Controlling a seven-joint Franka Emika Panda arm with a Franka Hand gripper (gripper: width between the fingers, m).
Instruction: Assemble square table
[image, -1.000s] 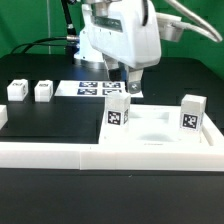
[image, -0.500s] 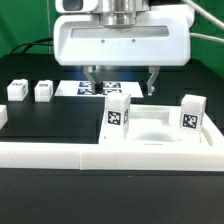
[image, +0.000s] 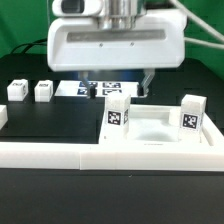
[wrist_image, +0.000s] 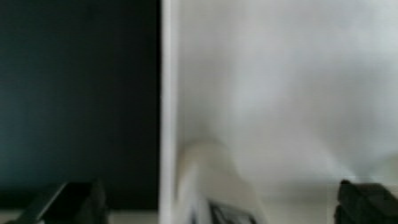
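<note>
The square table (image: 150, 128), a smooth white plastic slab, is lying flat on the matte black desk (image: 50, 125) just beneath the claw (image: 119, 86), which is hanging spread wide, gripping nothing; green backdrop (image: 12, 30) behind.

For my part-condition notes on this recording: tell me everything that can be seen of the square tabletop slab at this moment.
The tabletop slab is plain white, looks like smooth matte plastic, and lies flat on the black table at the exterior view's right. Its near side sits against the low white rail. Its middle looks shaded, perhaps recessed. No corner holes show. One tagged leg block and another leg block stand upright at its near corners. The open gripper hangs over its left edge, with no visible contact.
</note>
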